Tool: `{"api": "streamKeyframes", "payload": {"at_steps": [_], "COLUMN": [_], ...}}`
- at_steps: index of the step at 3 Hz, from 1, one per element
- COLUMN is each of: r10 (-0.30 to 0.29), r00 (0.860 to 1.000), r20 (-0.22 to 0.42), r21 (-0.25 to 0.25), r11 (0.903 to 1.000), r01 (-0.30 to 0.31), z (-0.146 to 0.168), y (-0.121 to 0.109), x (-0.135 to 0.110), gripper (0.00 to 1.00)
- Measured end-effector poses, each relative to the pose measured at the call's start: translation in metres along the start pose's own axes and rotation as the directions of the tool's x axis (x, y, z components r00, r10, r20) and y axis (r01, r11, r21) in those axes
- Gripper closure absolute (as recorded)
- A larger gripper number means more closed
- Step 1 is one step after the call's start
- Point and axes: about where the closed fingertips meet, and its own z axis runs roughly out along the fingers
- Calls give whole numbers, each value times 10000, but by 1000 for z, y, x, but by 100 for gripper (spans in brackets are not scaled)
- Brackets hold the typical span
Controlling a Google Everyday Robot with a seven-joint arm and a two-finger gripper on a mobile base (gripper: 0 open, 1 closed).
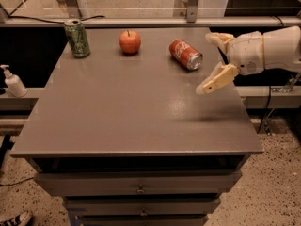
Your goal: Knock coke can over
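Note:
The coke can [185,54] is red-orange with white lettering and lies on its side at the back right of the grey table [127,107], its silver top facing the front right. My gripper [209,62] hangs above the table's right side, just right of the can and not touching it. Its two cream fingers are spread wide apart, one finger [217,38] at the back and one finger [216,79] toward the front, with nothing between them.
A green can [77,38] stands upright at the back left. A red-orange apple [130,42] sits at the back middle, left of the coke can. A soap dispenser bottle [13,81] stands off the table to the left. Drawers run below the table's front edge.

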Motion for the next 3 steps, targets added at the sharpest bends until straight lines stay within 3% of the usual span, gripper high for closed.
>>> {"api": "streamKeyframes", "payload": {"at_steps": [2,3], "r10": [117,483], "r00": [9984,9970], "r20": [-552,-604], "r21": [1077,1341], "r11": [9942,9902], "r01": [-57,-399], "z": [-17,-8], "y": [-70,-88], "x": [37,58], "gripper": [0,0]}}
